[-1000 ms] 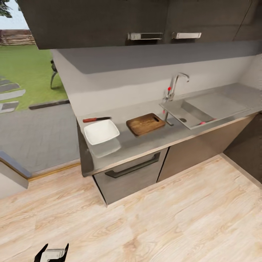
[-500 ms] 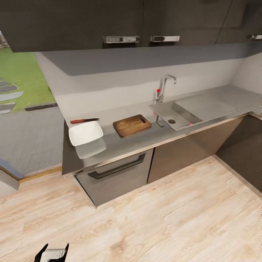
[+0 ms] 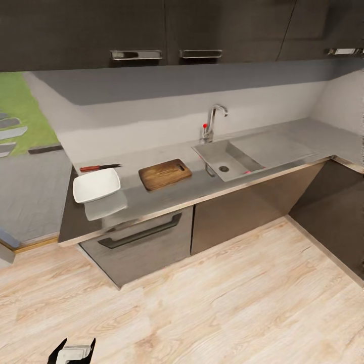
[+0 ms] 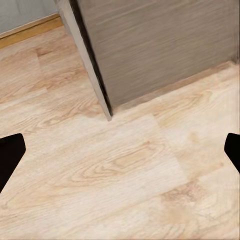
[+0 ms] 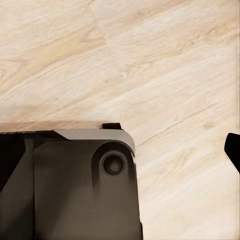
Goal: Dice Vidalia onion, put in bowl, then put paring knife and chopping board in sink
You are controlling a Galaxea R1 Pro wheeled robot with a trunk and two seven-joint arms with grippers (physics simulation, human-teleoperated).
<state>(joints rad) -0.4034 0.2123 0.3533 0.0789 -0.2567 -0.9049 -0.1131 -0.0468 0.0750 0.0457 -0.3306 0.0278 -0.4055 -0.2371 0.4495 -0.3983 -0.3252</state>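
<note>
Two arms low, base standing off from the kitchen run, wood floor [image 3: 227, 303] between me and the cabinets. From the head camera the grey countertop [image 3: 167, 194] runs across the frame. On it, from my left: the white bowl [image 3: 96, 184], the paring knife [image 3: 99, 167] lying just behind it with its red handle pointing left, then the chopping board [image 3: 165, 174], flat, slot handle at its right end. Board and bowl apart, not touching. Sink [image 3: 222, 161] sits to the right of the board, tap [image 3: 212, 121] behind it with a red knob. A small pinkish-red spot shows at the basin's front right edge, the Vidalia onion [image 3: 246, 172], mostly hidden by the rim. Drawer with a dark bar handle [image 3: 140, 232] is under the bowl and board.

Left gripper [image 4: 120, 150]: in its wrist camera I see dark fingertips [image 4: 10, 152] at opposite edges of the picture, spread wide, nothing between them but floor and a cabinet corner [image 4: 107, 107].

Right gripper: one dark fingertip [image 5: 232, 150] at the frame edge, over floor and part of my own dark base [image 5: 65, 185]. I cannot tell how far it is spread.
</note>
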